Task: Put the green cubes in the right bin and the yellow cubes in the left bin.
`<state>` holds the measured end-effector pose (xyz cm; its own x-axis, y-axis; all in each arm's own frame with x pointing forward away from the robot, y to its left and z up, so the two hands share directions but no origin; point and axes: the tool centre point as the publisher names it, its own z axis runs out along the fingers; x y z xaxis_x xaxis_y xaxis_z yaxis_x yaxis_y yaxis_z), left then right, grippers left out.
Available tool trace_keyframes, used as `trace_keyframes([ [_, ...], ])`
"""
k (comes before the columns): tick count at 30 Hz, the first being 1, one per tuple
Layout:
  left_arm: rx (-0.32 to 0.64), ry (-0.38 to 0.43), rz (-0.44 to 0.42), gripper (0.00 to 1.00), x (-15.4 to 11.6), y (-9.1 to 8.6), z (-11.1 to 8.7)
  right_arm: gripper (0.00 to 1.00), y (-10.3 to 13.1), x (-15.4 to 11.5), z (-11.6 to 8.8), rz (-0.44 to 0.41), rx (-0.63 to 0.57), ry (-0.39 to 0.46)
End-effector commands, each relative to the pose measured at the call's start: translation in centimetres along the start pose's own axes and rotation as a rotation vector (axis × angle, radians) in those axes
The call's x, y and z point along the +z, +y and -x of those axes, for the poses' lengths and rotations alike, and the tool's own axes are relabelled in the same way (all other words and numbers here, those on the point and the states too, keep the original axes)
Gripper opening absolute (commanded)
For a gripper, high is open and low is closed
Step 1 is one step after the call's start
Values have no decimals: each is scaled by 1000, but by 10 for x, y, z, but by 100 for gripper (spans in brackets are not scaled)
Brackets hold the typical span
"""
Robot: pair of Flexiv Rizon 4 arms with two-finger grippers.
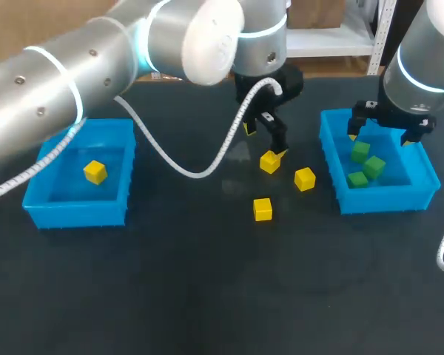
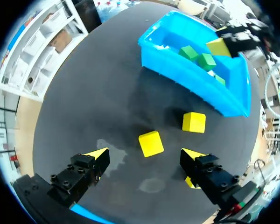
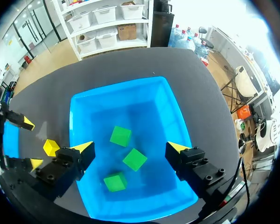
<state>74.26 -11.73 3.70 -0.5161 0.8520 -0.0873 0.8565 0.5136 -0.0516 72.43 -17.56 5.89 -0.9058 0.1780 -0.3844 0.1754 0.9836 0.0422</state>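
My left gripper (image 1: 265, 142) reaches past the middle and hangs open just above a yellow cube (image 1: 269, 162). In the left wrist view that cube (image 2: 150, 143) lies between the open fingers of the gripper (image 2: 145, 157). Two more yellow cubes (image 1: 304, 178) (image 1: 262, 208) lie nearby on the table. A fourth (image 1: 95, 171) sits in the left bin (image 1: 74, 211). My right gripper (image 1: 382, 135) hovers open and empty over the right bin (image 1: 385, 198). Beneath it (image 3: 130, 149) the bin holds three green cubes (image 3: 120, 136) (image 3: 134, 159) (image 3: 115, 182).
Both blue bins stand on a dark table. A white cable (image 1: 200, 168) droops from my left arm over the table between the left bin and the cubes. The right bin (image 2: 196, 77) is to the right of my left gripper.
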Motion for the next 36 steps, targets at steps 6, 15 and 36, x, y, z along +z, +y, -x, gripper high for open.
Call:
trace_keyframes([
  [6,-139,85,11,100,19,-1,15,100,-1,0,-1,0,1,-4],
  [15,-168,97,15,100,34,-7,11,100,-1,0,-1,0,1,-4],
  [36,-221,53,58,0,35,2,-16,100,-1,0,-1,0,1,-4],
])
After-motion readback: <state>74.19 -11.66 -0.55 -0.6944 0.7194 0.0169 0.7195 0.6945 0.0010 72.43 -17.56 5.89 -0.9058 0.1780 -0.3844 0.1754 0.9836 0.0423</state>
